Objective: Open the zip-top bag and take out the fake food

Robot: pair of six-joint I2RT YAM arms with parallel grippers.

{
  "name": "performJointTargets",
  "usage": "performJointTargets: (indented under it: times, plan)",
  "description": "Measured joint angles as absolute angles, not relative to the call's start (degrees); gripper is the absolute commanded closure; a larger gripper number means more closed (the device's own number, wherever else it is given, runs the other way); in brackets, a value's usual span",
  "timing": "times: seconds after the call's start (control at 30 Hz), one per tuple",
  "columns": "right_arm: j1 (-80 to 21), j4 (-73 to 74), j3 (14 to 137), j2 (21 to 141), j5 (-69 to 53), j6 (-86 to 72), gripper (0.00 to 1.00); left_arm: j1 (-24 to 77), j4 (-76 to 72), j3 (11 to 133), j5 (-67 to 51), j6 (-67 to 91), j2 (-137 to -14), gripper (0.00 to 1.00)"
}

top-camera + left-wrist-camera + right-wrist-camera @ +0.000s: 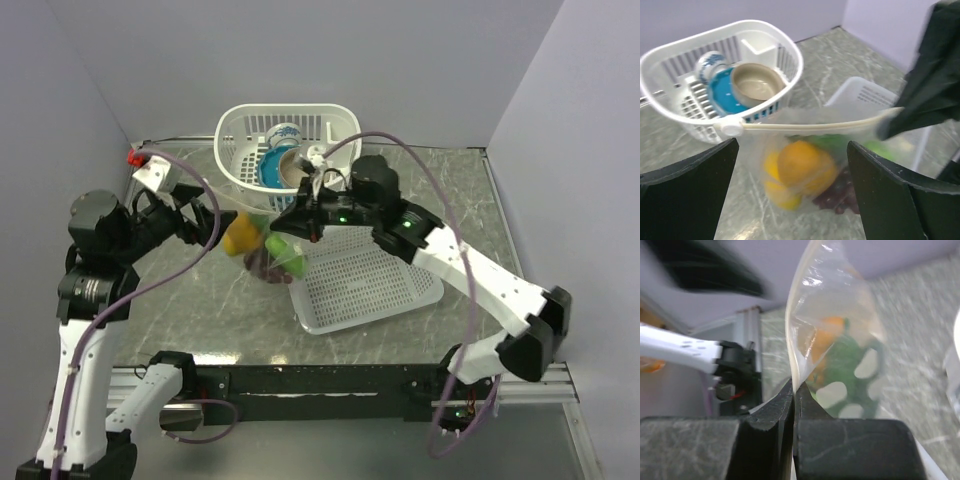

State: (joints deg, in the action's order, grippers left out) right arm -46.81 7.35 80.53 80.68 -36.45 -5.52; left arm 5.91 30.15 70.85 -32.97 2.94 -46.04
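The right gripper [792, 402] has its black fingers clamped together on the whitish zip strip of the clear, dotted plastic zip-top bag [265, 262], which hangs from that grip. The left gripper [793, 150], at the bag's 9 o'clock, gapes wide, holding nothing. Orange, yellow, green and purple plastic fake food [805, 167] sits inside the bag.

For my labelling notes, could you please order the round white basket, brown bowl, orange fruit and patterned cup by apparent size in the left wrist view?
1. round white basket
2. orange fruit and brown bowl: these look alike, and the fruit is nearer, so unranked
3. patterned cup
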Motion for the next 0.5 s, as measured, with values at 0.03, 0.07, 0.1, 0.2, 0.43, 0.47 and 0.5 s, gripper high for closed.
performJointTargets:
  times: [0.03, 0.07, 0.1, 0.2, 0.43, 0.47, 0.5]
  plan:
    - [-46.9, 7.4, 80.5, 79.1, -37.2, -5.5, 1.00, 5.9, 30.1, 71.4, -34.5, 3.3, -46.9, 0.03]
    - [-47.0, 7.6, 80.5, 77.6, -38.0, -5.4, 1.00, 5.9, 29.8, 71.8, -35.7, 3.7, -47.7, 0.03]
    - [-47.1, 7.8, 80.5, 76.4, -38.8, -5.3, 1.00, 5.9, 29.8, 72.0, -36.8, 3.7, -48.2, 0.03]
    - [-47.1, 9.1, 80.2, 74.1, -40.1, -4.7, 1.00, 5.8, 30.0, 72.0, -40.2, 3.5, -47.9, 0.03]
    - [-47.0, 15.8, 80.2, 73.2, -41.2, -2.8, 1.00, 5.8, 29.4, 72.0, -52.8, 2.6, -46.3, 0.03]
    - [-47.0, 16.5, 80.2, 73.2, -41.3, -2.5, 1.00, 5.8, 29.4, 72.0, -55.3, 2.5, -46.4, 0.03]
    - [-47.0, 17.6, 80.2, 73.2, -41.4, -2.1, 1.00, 5.8, 29.8, 72.0, -58.3, 1.1, -46.8, 0.02]
